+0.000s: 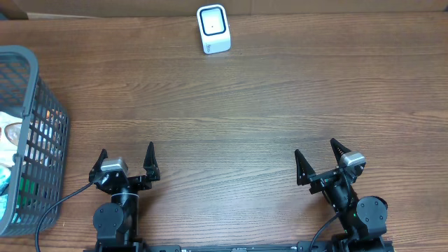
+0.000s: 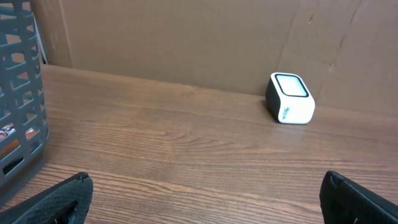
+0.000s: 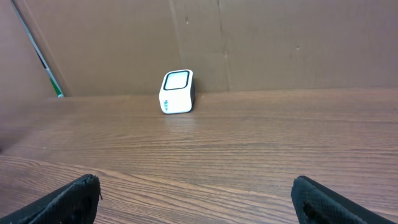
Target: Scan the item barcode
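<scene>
A small white barcode scanner (image 1: pixel 213 29) with a dark-rimmed pale window stands at the far middle of the wooden table; it also shows in the left wrist view as the scanner (image 2: pixel 290 99) and in the right wrist view as the scanner (image 3: pixel 176 92). Packaged items (image 1: pixel 15 157) lie inside the grey basket at the left; no barcode is readable. My left gripper (image 1: pixel 126 159) hovers open near the front edge, nothing between its fingers. My right gripper (image 1: pixel 315 156) is open too, at the front right, and holds nothing.
A grey mesh basket (image 1: pixel 43 94) stands at the table's left edge, seen also in the left wrist view as the basket (image 2: pixel 22 93). A cardboard wall (image 3: pixel 261 43) runs along the back. A black cable (image 1: pixel 59 204) trails by the left arm.
</scene>
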Controlling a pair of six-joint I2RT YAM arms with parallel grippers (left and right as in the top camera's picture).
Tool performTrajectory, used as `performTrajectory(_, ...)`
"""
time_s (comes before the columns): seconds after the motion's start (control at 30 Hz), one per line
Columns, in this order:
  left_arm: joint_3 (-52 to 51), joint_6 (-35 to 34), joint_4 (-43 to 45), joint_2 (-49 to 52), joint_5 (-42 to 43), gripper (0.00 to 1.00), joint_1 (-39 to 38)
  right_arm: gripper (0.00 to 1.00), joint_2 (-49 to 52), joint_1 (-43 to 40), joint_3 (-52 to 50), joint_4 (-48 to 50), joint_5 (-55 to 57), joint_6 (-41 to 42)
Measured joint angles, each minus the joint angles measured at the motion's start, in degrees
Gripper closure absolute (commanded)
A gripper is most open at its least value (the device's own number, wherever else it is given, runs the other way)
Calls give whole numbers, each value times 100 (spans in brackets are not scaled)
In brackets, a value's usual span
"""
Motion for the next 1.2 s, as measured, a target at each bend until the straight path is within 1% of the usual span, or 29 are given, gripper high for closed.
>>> performTrajectory(0.27, 0, 0, -2, 0, 11, 0, 0, 0, 0, 0, 0, 2, 0, -2)
performTrajectory(0.47, 0, -2, -28, 0, 249, 1, 0, 0, 0, 0, 0, 2, 0, 2)
performTrajectory(0.8, 105, -46, -109, 0, 332, 1, 0, 0, 0, 0, 0, 2, 0, 0)
performTrajectory(1.07, 925, -46, -798, 11, 350, 0, 0, 0, 0, 0, 0, 2, 0, 0)
performTrajectory(1.2, 1443, -46, -1043, 225, 350, 0, 0, 0, 0, 0, 0, 2, -2, 0)
